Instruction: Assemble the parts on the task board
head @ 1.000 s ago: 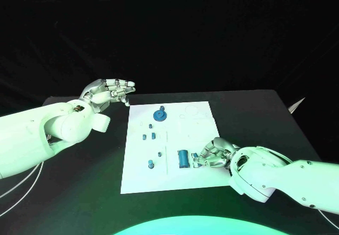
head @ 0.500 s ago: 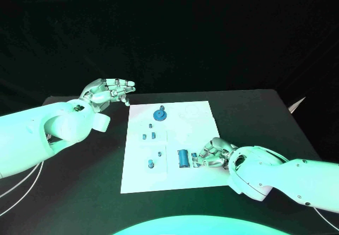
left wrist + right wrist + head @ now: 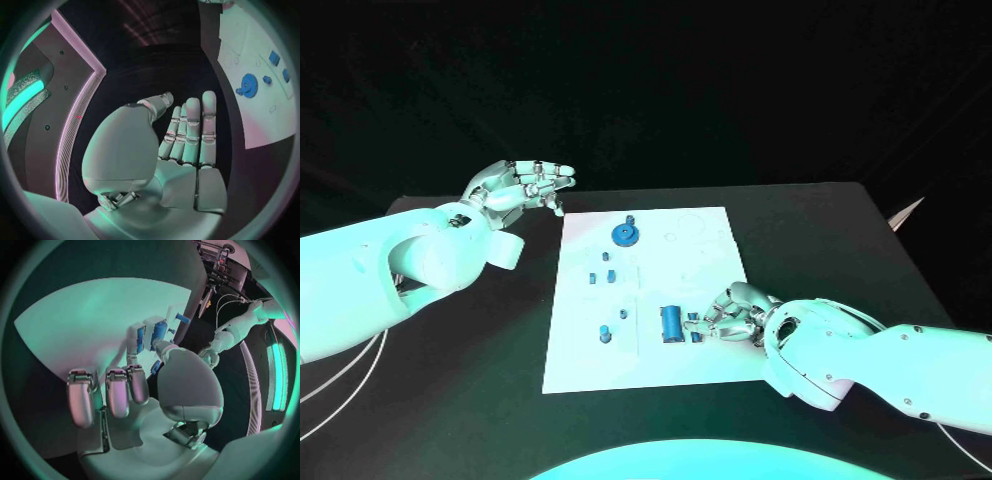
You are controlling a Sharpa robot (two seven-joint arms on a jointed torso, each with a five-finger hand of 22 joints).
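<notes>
As board has slid slightly toward lower left since a second ago, right hand (image 3: 733,317) at lower right pinches small part (image 3: 697,320) beside blue cylinder (image 3: 672,323) on task board (image 3: 689,365); insertion likely near. Gear (image 3: 627,235) farther up. Left hand (image 3: 524,186), upper left, fingers together, holds nothing.

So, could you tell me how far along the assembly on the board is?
Early. The blue gear stands on the task board. The right hand touches a small blue piece beside the blue cylinder; the left hand holds nothing. Several small parts lie loose.
</notes>
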